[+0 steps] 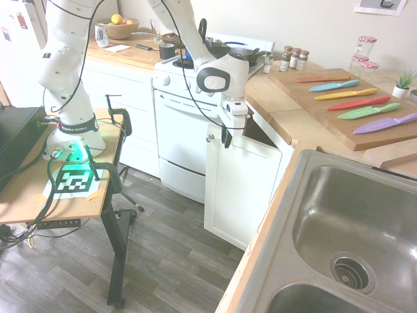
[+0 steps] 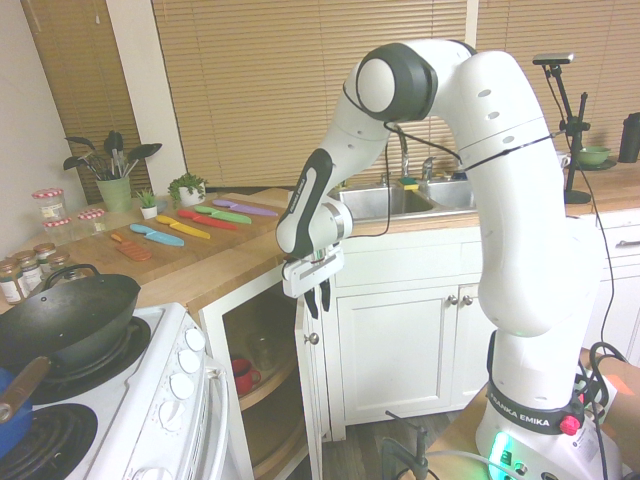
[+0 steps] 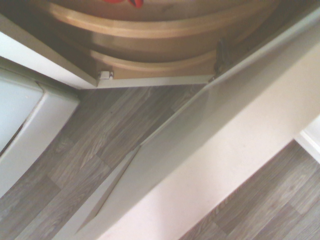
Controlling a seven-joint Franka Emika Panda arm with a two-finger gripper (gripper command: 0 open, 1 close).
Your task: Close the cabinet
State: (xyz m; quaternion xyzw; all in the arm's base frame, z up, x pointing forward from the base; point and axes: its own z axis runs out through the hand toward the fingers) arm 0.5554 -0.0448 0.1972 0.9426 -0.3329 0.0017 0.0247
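Note:
The cabinet's white recessed-panel door (image 1: 238,186) stands ajar beside the oven, and the curved wooden shelves (image 2: 265,385) inside it show. Its small silver knob (image 1: 210,137) sits at the upper corner nearest the oven. My gripper (image 1: 225,142) points down just above the door's top edge, close to the knob corner. In the second exterior view the gripper (image 2: 318,305) has its fingers drawn close with a narrow gap, and nothing is held. The wrist view looks down along the door's top edge (image 3: 200,150) and the shelf front (image 3: 150,30).
A white oven (image 1: 179,143) with a wok (image 2: 65,320) on top stands next to the open cabinet. Several coloured knives lie on a cutting board (image 1: 352,127) on the wood countertop. A steel sink (image 1: 352,235) is nearby. Red items (image 2: 240,375) sit on a shelf inside.

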